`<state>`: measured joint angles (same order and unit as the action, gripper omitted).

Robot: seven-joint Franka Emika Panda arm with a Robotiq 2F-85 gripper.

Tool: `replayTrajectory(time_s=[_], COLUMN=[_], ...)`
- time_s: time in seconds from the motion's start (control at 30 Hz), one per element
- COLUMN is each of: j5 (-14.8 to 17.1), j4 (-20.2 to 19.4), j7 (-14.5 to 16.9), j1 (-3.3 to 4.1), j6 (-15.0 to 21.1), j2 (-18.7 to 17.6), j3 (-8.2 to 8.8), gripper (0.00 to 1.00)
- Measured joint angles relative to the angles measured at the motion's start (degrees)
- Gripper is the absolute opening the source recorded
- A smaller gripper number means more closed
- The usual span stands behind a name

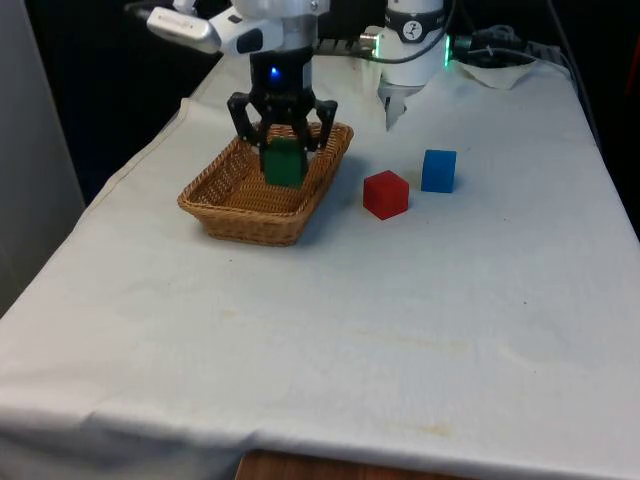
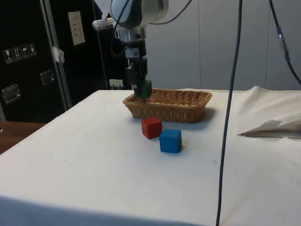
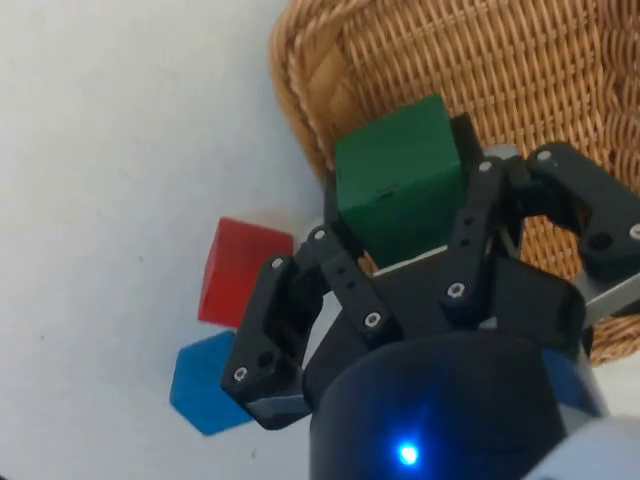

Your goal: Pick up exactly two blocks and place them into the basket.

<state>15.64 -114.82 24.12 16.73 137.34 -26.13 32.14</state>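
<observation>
Here the end effector (image 1: 284,143) points straight down over the basket (image 1: 235,215), fingers clamped on the green block (image 1: 284,163).

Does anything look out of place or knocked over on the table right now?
Nothing stands out. The gripper holds a green block over the basket, which sits upright, and the red block and blue block sit on the cloth beside it.
</observation>
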Motion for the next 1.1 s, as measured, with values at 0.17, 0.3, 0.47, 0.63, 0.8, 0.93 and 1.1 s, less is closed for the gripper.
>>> replayTrajectory(time_s=[0.17, 0.3, 0.47, 0.63, 0.8, 0.93, 1.1], j5=[2.35, 3.38, 4.24, 4.24, 4.18, 4.18, 4.18], j4=[-0.11, -0.11, -0.11, -0.06, -0.11, -0.17, -0.17], j7=[2.35, 3.21, 3.95, 4.01, 4.18, 4.18, 4.18], j1=[-0.29, -0.29, -0.23, -0.23, -0.23, -0.23, -0.23], j6=[1.38, 2.12, 3.09, 3.09, 2.46, 2.12, 2.12], j2=[-1.72, -2.86, -4.24, -4.24, -3.44, -3.21, -3.32], j3=[0.0, 0.0, -0.06, 0.0, 0.29, 0.34, 0.4], gripper=[0.0, 0.0, 0.0, 0.0, 0.0, 0.0, 0.03])
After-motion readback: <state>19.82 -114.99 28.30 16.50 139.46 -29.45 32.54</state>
